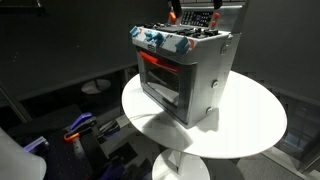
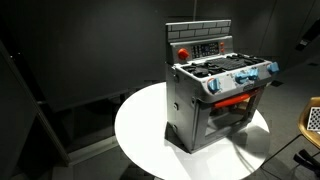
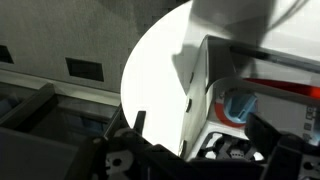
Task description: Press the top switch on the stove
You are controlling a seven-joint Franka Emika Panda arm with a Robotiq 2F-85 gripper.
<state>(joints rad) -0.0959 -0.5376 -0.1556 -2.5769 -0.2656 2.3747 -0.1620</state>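
The stove (image 1: 185, 75) is a small silver-grey toy oven that stands on a round white table (image 1: 255, 125). It has a red-trimmed dark door, blue knobs along the front top and a raised back panel (image 2: 198, 42) with red marks. It shows whole only in the second exterior view (image 2: 215, 100). In the wrist view I see its side wall (image 3: 200, 90) and one blue knob (image 3: 238, 103) close below. My gripper (image 3: 200, 140) hangs above the stove's front corner. Its dark fingers stand apart with nothing between them. I cannot make out the gripper in the exterior views.
The table's white top (image 3: 160, 60) reaches round the stove on all sides. Dark walls and a dark floor surround it. Cluttered purple and orange items (image 1: 80, 128) lie on a dark platform beside the table. A dark shape (image 2: 305, 40) shows at the frame edge.
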